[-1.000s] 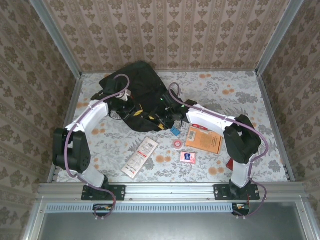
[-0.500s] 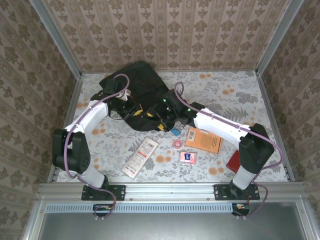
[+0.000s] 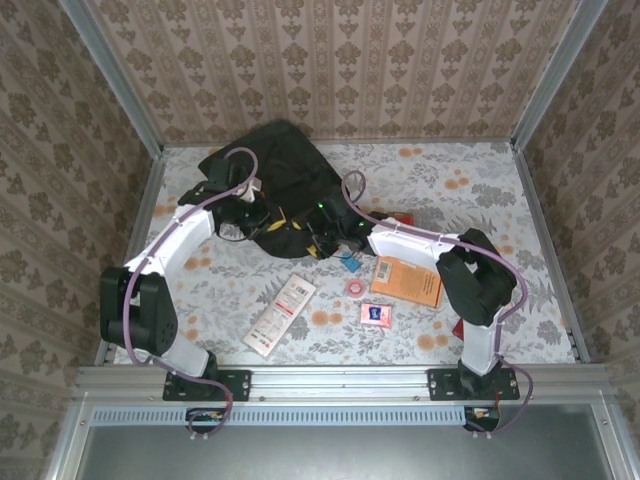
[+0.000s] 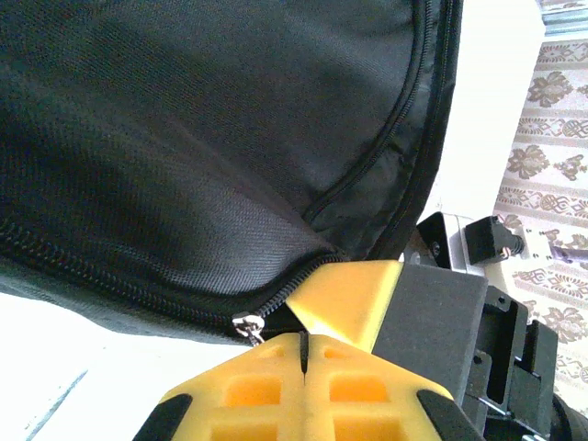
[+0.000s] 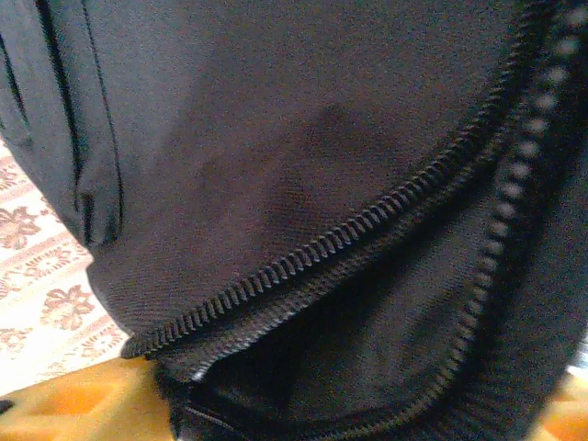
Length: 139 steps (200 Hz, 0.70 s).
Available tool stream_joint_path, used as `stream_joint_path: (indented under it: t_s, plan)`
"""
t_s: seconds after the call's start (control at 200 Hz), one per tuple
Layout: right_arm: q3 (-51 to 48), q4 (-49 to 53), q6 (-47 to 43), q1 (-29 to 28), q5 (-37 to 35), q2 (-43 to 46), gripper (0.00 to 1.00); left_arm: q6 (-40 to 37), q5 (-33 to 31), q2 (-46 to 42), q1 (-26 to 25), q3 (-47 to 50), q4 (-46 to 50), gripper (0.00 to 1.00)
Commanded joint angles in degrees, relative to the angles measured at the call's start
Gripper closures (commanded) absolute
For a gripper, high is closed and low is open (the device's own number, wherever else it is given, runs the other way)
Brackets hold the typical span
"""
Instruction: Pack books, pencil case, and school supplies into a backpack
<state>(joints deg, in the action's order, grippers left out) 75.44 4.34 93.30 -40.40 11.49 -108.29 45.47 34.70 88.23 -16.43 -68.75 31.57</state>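
Note:
The black backpack [image 3: 268, 172] lies at the back left, its zip [image 5: 303, 253] parted. My left gripper [image 3: 258, 214] [image 4: 302, 342] is shut at the near zip edge, a thin dark strip pinched between its tips beside the metal slider [image 4: 246, 323]. My right gripper [image 3: 325, 237] [image 5: 303, 418] stands open at the bag's mouth with fabric between its fingers [image 5: 55, 404]. On the table lie the orange book [image 3: 410, 282], a sliver of the red book [image 3: 457, 328], a blue block [image 3: 350, 263], a pink tape roll [image 3: 355, 288] and a pink-and-blue packet [image 3: 376, 314].
A long flat white-and-red pack [image 3: 280, 315] lies at the front left; I cannot tell whether it is the pencil case. Metal rails [image 3: 340, 375] and patterned walls close in the table. My right gripper's finger [image 4: 354, 294] sits just beyond the left one.
The right arm stretched its elbow out to the right, then folded back. Its gripper stayed at the backpack's mouth and shifted slightly left. The left arm has held still.

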Motion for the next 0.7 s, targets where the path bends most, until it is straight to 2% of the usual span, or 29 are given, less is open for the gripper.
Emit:
stream_joint_path:
  t_s: [0.0,0.29,0.38,0.575,0.64,0.69]
  plan:
    - [2.91,-4.91,0.45,0.84,-1.79,-1.95,0.37,-0.19,0.72,-0.12,0.02,-0.42,0.10,1.00]
    - [5.15,-3.21,-3.30,1.07,-0.31,-3.43,0.48,-1.26,0.32,1.50,0.52,-2.30,1.04,1.00]
    - [6.58,-1.29,-5.22,1.29,-0.50,-4.23,0.58,-1.50,0.21,1.84,0.52,-2.92,1.51,1.00]
    - [8.81,4.98,-9.16,1.95,-0.94,-4.82,0.94,-3.40,-0.98,1.96,1.71,-4.48,3.78,1.00]
    - [9.39,7.69,-11.19,2.08,-1.37,-4.57,1.00,-4.44,-1.72,2.14,2.59,-4.88,4.83,1.00]
    - [10.18,10.12,-13.14,2.08,-1.77,-4.55,1.00,-5.10,-2.21,2.45,3.29,-5.15,5.42,1.00]
